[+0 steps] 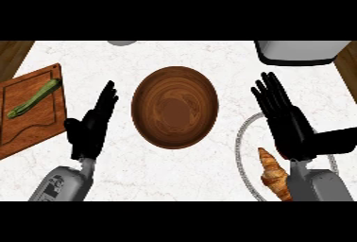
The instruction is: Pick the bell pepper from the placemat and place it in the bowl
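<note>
Both hands are open with straight fingers and hold nothing. The left hand point(90, 125) stands just left of the wooden bowl point(175, 107), and the right hand point(284, 113) is to the right of it, over the edge of a round placemat with a pale rim point(242, 142).

The first problem is that I see no bell pepper anywhere. On the placemat I can see only a croissant point(275, 174), close beside the right forearm. On the wooden cutting board point(31, 111) at the left there is a long green vegetable point(33, 99), which looks more like a zucchini than a pepper. The bowl is empty.

So I think the main risk is a wrong pick: the right hand could close on the croissant because it is the only thing I can see on the placemat, or the left hand could take the green vegetable for its colour. Perhaps the pepper is hidden under the right hand or arm; I cannot tell. If so, a blind grasp could push it off the placemat or knock the croissant across the table point(140, 170).
</note>
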Robot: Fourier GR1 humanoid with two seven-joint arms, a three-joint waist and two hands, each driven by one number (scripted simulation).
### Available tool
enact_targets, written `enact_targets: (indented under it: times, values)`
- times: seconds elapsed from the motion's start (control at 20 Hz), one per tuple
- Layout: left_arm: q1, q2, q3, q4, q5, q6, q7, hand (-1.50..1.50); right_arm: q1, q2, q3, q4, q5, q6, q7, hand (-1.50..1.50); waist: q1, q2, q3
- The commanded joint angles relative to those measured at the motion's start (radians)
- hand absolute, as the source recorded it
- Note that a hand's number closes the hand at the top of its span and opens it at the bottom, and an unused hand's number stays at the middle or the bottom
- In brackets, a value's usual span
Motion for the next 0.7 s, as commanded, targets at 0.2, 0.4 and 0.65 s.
enact_targets:
  times: [0.2, 0.4, 0.65]
  values:
    - [-0.05, 0.139, 0.203, -0.033, 0.024, -0.028, -0.106, 0.0, -0.096, -0.056, 0.154, -0.047, 0.003, 0.287, -0.017, -1.5, 0.036, -0.023, -0.023]
    - [-0.002, 0.169, 0.263, -0.029, 0.078, -0.057, -0.114, 0.0, 0.005, -0.178, 0.085, -0.082, 0.422, 0.007, -0.203, -1.5, -0.027, -0.038, -0.025]
    - [0.043, 0.191, 0.321, -0.056, 0.115, -0.108, -0.162, 0.0, 0.246, -0.189, 0.195, -0.194, 0.625, -0.09, -0.427, -1.5, -0.021, -0.029, -0.022]
